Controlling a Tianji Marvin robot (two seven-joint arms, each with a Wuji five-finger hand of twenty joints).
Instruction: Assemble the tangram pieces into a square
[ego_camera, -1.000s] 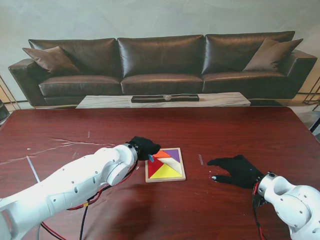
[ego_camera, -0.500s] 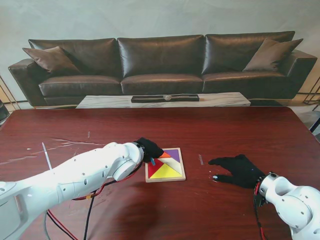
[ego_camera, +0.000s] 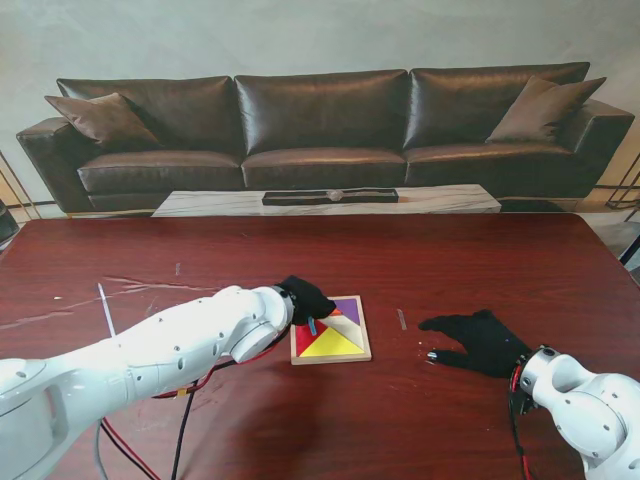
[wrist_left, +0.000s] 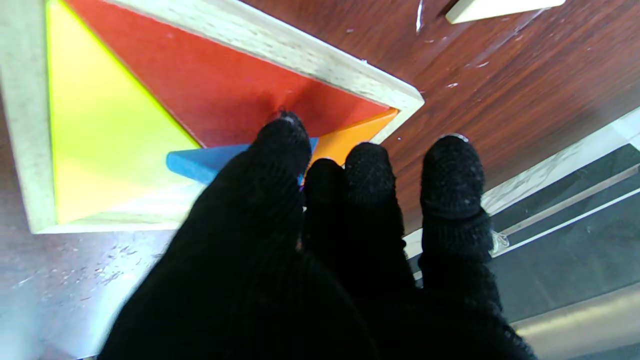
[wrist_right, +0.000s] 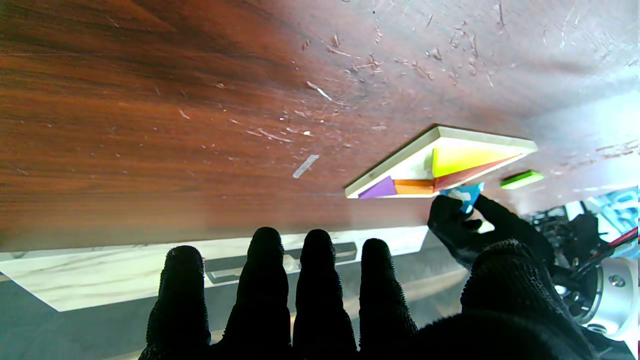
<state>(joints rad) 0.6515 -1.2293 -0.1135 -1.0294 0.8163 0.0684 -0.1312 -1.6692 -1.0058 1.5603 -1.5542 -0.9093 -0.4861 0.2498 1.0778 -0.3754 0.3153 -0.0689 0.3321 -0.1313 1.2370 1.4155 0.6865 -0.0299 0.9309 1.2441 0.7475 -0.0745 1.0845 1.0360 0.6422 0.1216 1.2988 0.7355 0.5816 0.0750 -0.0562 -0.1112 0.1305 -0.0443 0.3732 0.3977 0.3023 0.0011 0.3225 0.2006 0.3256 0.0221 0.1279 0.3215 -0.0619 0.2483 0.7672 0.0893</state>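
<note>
Since the earlier frames the left hand (ego_camera: 305, 298) has moved only slightly, sinking a little over the tray's far left part; the right hand (ego_camera: 478, 340) has barely shifted. Going from big to small: the sofa (ego_camera: 320, 125) fills the back of the room, a low marble table (ego_camera: 325, 200) stands before it, and the dark wood table (ego_camera: 450, 270), scuffed and bearing bits of tape, carries the work. On it, near the middle, sits the tray (ego_camera: 355, 356), already holding a yellow piece (ego_camera: 333, 344), a red piece (wrist_left: 225, 85), an orange piece (wrist_left: 345, 140) and a purple piece (ego_camera: 346, 309). The left hand's fingers are pinched on a blue piece (wrist_left: 200, 162), held tilted above the meeting of red, yellow and orange. The right hand hovers above the table, well apart from the tray, fingers spread and holding nothing. A green piece (wrist_right: 521, 179) lies on the table beyond the tray, as the right wrist view shows. To seat the blue piece well, I judge the hand should level it, turn it until its edges match the open gap, lower it flat, then release without nudging its neighbours. The tray is light and may slide if pushed sideways.
</note>
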